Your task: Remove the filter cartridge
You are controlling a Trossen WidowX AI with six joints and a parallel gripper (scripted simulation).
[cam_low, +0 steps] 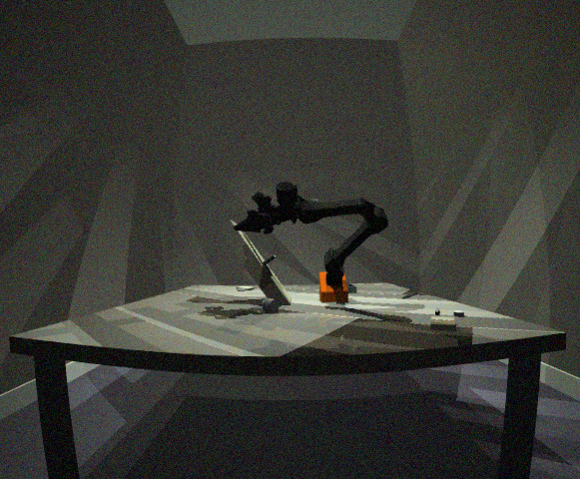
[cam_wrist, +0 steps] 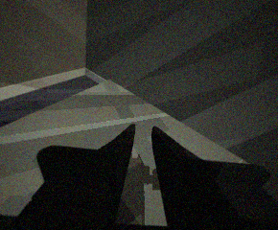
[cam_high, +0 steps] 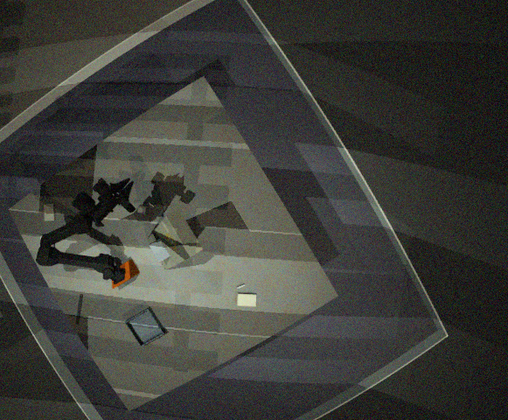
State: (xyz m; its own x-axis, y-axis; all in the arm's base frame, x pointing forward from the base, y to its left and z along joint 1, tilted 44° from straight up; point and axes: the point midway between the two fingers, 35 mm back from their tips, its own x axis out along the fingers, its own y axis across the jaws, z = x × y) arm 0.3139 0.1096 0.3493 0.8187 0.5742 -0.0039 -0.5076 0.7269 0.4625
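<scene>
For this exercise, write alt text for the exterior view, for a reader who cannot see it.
A black robot arm on an orange base reaches left, its narrowed gripper empty in the air in front of a tilted panel on a dim table.
</scene>
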